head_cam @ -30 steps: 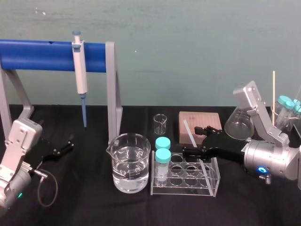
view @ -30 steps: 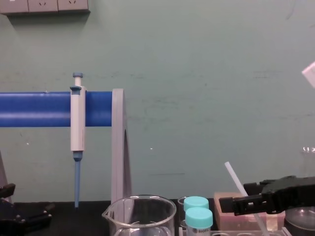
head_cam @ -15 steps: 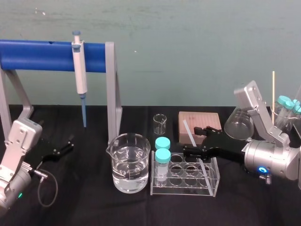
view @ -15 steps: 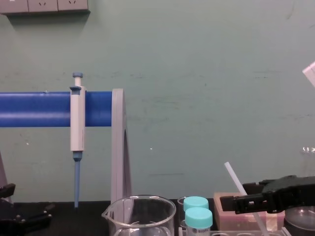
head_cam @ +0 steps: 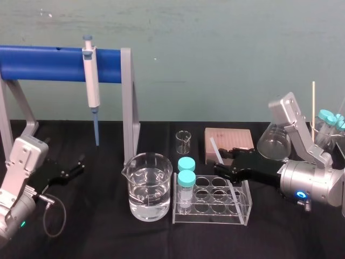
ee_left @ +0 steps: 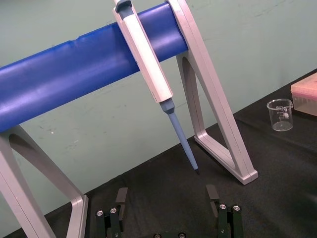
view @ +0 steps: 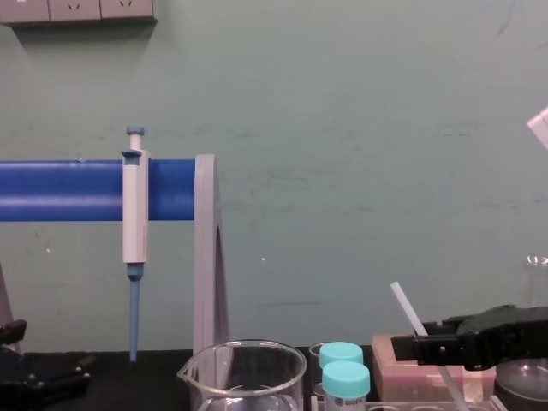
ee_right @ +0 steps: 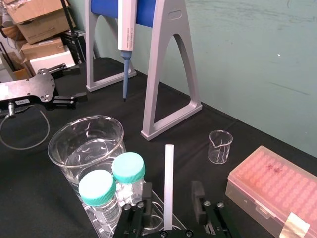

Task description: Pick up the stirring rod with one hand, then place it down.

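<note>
Right tool [head_cam: 221,161] extended low toward centre, jaws parted, left tool [head_cam: 77,166] parked at left, jaws spread

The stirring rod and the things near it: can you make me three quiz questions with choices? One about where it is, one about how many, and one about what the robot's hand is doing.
1. Where is the stirring rod?
A. lying flat
B. held high in the air
C. leaning in the clear rack

2. How many teal-capped vials stand in that rack?
A. one
B. two
C. five

3. What are the right gripper's fingers doing?
A. open, one on each side of the rod
B. squeezed shut on the rod
C. shut on a vial

Answers:
1 C: the rod's lower end sits in the rack and its top tilts up and away.
2 B: two teal caps show side by side at the rack's left end.
3 A: the right wrist view shows a gap between each finger and the rod.

The left gripper is parked at the left, open.
</note>
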Motion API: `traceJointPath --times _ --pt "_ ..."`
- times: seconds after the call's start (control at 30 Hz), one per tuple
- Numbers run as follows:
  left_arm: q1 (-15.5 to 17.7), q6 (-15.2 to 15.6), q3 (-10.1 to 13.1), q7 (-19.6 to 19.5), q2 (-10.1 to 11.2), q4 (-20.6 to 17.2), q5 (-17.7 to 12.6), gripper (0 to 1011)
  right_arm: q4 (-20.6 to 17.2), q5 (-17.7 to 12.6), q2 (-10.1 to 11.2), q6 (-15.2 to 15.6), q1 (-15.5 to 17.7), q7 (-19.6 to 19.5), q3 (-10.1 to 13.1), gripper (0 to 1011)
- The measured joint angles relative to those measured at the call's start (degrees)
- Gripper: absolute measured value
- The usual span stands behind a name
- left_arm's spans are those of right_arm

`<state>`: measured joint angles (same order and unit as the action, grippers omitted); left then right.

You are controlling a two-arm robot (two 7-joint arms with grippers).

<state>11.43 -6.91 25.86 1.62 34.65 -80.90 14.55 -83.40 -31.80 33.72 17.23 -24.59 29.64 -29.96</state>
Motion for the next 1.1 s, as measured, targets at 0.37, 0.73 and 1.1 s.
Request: traceJointPath --times 0.37,0.73,1.1 --pt "0.0 0.0 0.0 0.0 0.0 0.0 0.0 1000 0.0 -0.04 0.0 -0.04 0.0 0.0 0.0 169" --pt "0.0 0.0 0.0 0.0 0.0 0.0 0.0 1000 0.0 -0.04 0.0 -0.05 0.0 0.0 -0.01 72" --pt "0.0 0.0 0.0 0.0 0.0 0.0 0.0 1000 -0.13 0.84 -1.08 -9.35 2.97 -0.44 2.39 72"
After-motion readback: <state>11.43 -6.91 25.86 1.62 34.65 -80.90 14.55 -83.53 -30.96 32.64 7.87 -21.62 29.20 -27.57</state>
